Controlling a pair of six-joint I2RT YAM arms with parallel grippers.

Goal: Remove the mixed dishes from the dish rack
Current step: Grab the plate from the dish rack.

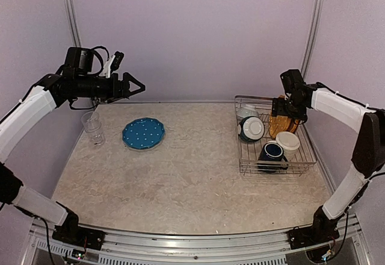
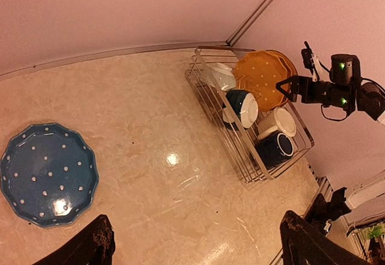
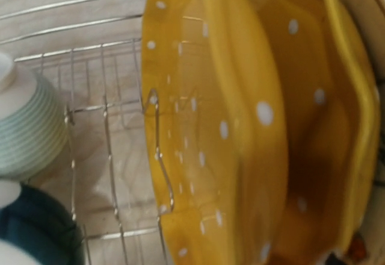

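Dishes wait in the rack at right, blue plate and glass already out; left claw hangs wide, empty; right claw, spread unclear, hovers at the yellow plate, likely next.

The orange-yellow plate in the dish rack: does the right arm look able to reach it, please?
Probably yes: the right gripper hovers close above the orange-yellow plate, with nothing between them.

Table — blue plate + glass left, rack rt.
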